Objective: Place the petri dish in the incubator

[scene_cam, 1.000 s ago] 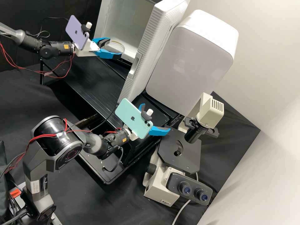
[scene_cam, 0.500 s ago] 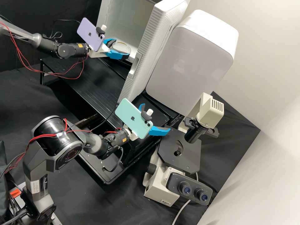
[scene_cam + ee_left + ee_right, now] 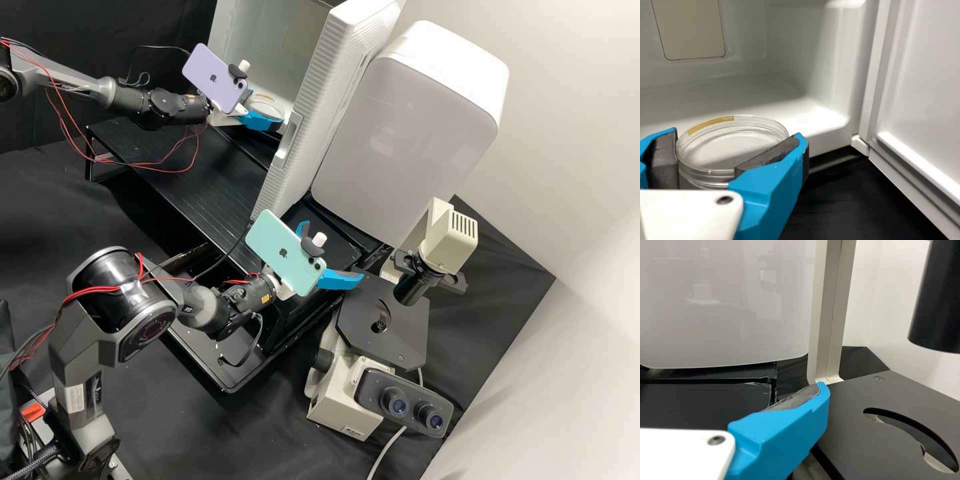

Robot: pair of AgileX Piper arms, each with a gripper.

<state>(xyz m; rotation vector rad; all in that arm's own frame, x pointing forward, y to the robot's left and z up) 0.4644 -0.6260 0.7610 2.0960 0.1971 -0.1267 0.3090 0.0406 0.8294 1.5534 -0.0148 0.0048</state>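
Gripping the petri dish [image 3: 732,145] between its two grey pads, the left gripper [image 3: 729,152] is part-way closed, one blue finger on each side of the dish wall. The dish is clear and round, level, with a thin yellow strip along its far rim. It sits at the mouth of the incubator [image 3: 257,40], just inside the open front, with the white chamber floor beyond it. Whether its base touches that floor cannot be told. A beige panel [image 3: 687,27] is set into the chamber's back wall. The ribbed white door [image 3: 320,100] stands swung open beside the gripper, its inner face near the dish in the left wrist view.

In the high view the left gripper [image 3: 263,115] reaches in from the far end of the black worktop [image 3: 193,180], the dish [image 3: 267,105] between its fingers.

The right gripper [image 3: 337,277] is well apart from the incubator, at the near end, over the edge of the microscope [image 3: 373,380] stage [image 3: 875,430]. It holds nothing; the pad of the one finger [image 3: 790,425] in its wrist view is bare, with nothing against it, so the jaws are parted. A large white box [image 3: 413,127] stands just behind it.
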